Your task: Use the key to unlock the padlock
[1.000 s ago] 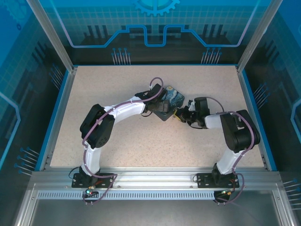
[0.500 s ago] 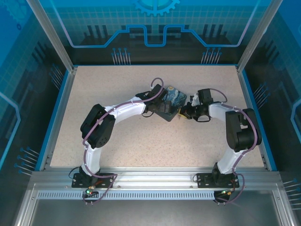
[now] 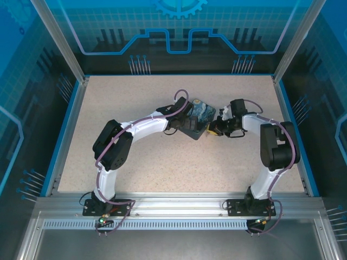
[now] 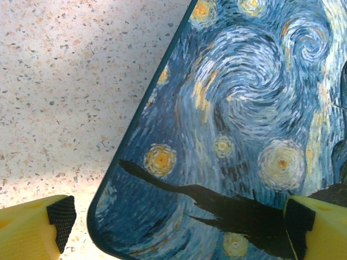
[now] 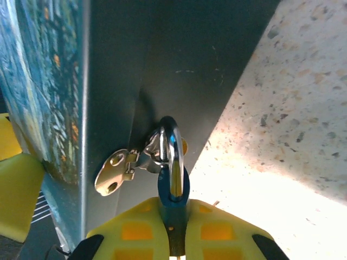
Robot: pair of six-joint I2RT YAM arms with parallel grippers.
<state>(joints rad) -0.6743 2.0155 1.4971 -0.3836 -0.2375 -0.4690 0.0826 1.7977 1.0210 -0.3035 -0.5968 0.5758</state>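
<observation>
The right claw (image 5: 174, 230) was closed on the padlock (image 5: 172, 162) at the bottom centre of the right wrist view. Its yellow fingers pinched the lock's blue lower part. The silver shackle rose from them through a silvery hasp (image 5: 115, 174) on the dark side wall of the box (image 5: 162, 59). In the top view this meeting sat just right of centre, at the box's right edge. I could not tell where the key was; it may have been hidden between the fingers, but that is a guess.

The left claw (image 4: 179, 222) stood wide apart and held nothing. One pad was at the lower left over the tabletop (image 4: 59, 81), the other at the lower right over the painted lid.

Judged from this, the step in hand was working the lock at the hasp. To do it well, the right claw should turn about the lock's own axis and avoid any sideways pull, which would bind the shackle in the hasp and drag the box along. The left claw would serve better pressing on the box to steady it.

The box was the only container. Its lid was shut and fastened by the padlock, and its contents were hidden.
</observation>
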